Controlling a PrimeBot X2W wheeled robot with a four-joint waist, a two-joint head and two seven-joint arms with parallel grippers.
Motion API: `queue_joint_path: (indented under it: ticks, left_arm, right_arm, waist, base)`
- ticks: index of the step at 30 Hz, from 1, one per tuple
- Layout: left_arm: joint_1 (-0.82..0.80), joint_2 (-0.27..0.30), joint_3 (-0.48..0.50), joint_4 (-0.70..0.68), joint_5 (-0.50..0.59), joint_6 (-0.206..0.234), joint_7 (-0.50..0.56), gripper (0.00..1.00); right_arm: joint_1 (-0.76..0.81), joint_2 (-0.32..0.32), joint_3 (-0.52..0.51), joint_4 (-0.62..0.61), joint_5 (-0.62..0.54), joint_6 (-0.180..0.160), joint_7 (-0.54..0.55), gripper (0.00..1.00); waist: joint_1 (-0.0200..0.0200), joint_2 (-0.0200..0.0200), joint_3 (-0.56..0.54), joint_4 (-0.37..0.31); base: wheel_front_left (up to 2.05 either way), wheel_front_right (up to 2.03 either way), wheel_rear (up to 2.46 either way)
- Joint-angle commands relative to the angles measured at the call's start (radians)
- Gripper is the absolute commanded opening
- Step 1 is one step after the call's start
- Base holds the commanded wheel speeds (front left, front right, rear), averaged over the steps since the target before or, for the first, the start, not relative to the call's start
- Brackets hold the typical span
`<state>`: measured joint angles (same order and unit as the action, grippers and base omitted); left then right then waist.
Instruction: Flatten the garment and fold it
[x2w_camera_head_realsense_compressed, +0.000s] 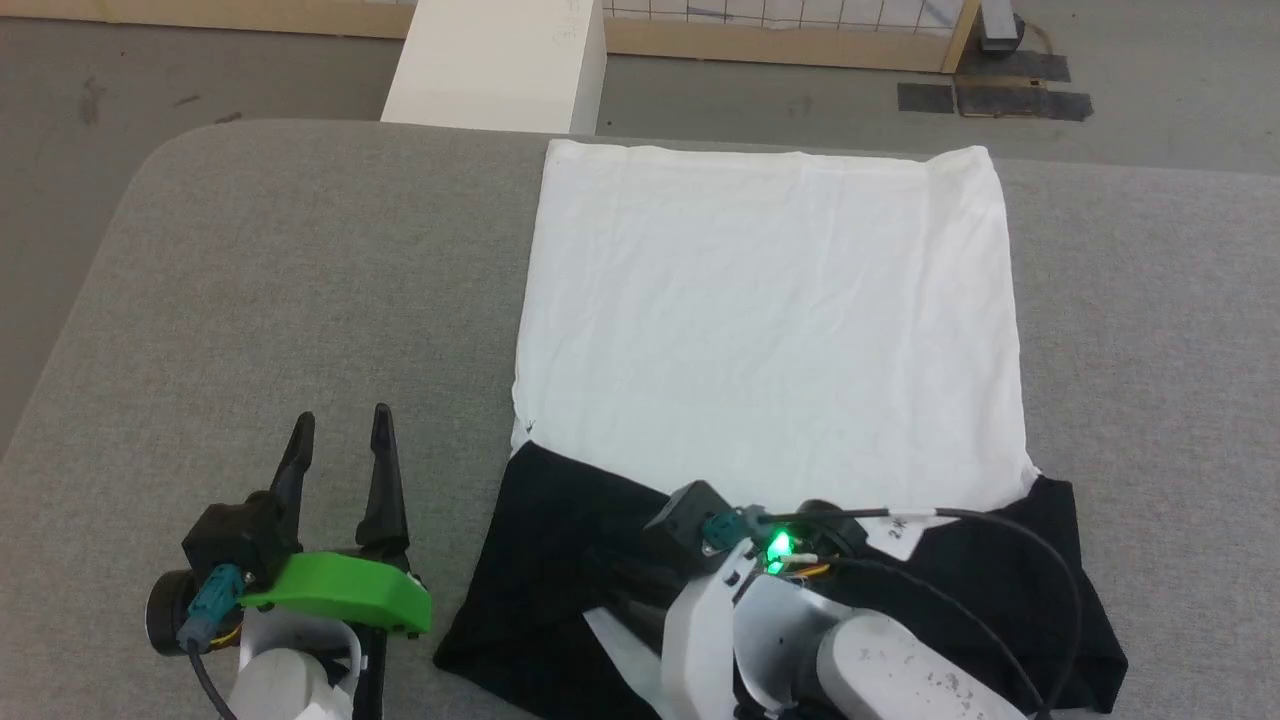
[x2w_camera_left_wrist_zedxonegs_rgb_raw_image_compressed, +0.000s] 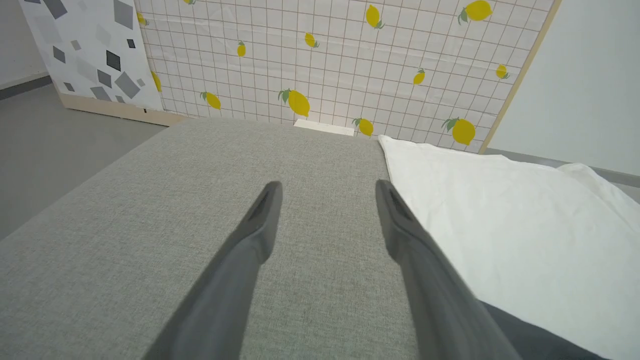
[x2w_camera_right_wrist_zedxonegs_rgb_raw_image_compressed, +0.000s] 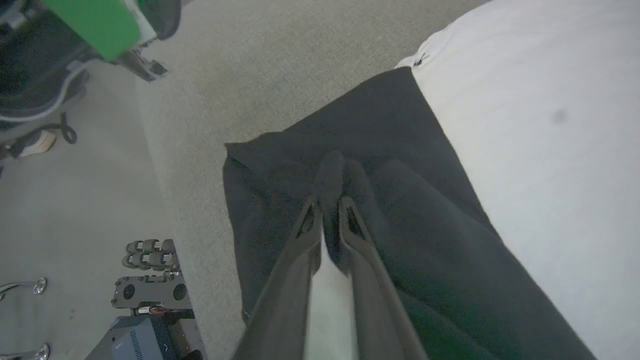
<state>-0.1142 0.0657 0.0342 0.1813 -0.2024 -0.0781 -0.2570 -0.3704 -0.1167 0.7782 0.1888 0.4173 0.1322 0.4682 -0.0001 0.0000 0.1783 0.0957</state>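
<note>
The shirt (x2w_camera_head_realsense_compressed: 770, 320) lies on the table (x2w_camera_head_realsense_compressed: 300, 260). Its white body is spread flat as a smooth, faintly creased rectangle, and black cloth is bunched in soft folds at its near end. The pale forearm (x2w_camera_head_realsense_compressed: 880, 660) of the right arm hides the middle of that black part, and the picture's bottom edge cuts off its near edge. A small white tag (x2w_camera_head_realsense_compressed: 895, 535) pokes out beside the wrist, its lettering too small to read.

In the right wrist view the right gripper (x2w_camera_right_wrist_zedxonegs_rgb_raw_image_compressed: 328, 205) hovers above the shirt's black part, its jaws nearly together and opening above a raised ridge of the dark fabric.

The left gripper (x2w_camera_head_realsense_compressed: 342, 420), capped with a glossy green plastic cover (x2w_camera_head_realsense_compressed: 340, 595), hovers left of the shirt, jaws spread wide and holding nothing. Around the shirt the table shows grey woven upholstery with a rounded corner. Beyond the shirt's far hem stands a plain white box (x2w_camera_head_realsense_compressed: 500, 60), cut off at the top.
</note>
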Motion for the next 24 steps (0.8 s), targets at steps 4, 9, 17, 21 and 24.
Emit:
queue_joint_path:
  ticks: [4, 9, 17, 21, 24]
  left_arm:
    - [-0.023, 0.005, -0.014, 0.002, 0.013, -0.005, -0.005, 1.0]
    - [-0.063, 0.031, -0.048, -0.01, 0.05, -0.008, 0.014, 1.0]
    - [-0.27, 0.147, -0.09, -0.039, 0.071, -0.036, 0.159, 1.0]
    - [-0.396, 0.238, -0.094, -0.036, 0.049, -0.046, 0.289, 1.0]
    - [-0.489, 0.303, -0.109, -0.024, 0.018, -0.05, 0.397, 1.0]
  right_arm:
    - [-0.012, 0.004, -0.065, -0.028, 0.032, -0.002, -0.118, 1.0]
    - [0.051, 0.007, -0.269, -0.134, -0.016, -0.002, -0.294, 1.0]
    - [0.202, 0.038, -0.604, -0.33, -0.188, -0.002, -0.446, 1.0]
    - [0.224, 0.054, -0.666, -0.356, -0.21, -0.002, -0.492, 1.0]
    - [0.222, 0.061, -0.688, -0.357, -0.201, -0.002, -0.52, 1.0]
  waist:
    - [0.0001, 0.0, 0.001, -0.01]
    - [0.0001, 0.0, 0.018, -0.049]
    - [0.0001, 0.0, 0.123, -0.168]
    - [0.0001, 0.0, 0.209, -0.255]
    - [0.0001, 0.0, 0.273, -0.297]
  base:
    - [0.0, 0.0, 0.0]
    - [0.0, 0.0, 0.0]
    - [0.0, 0.0, 0.0]
    - [0.0, 0.0, 0.0]
    - [0.0, 0.0, 0.0]
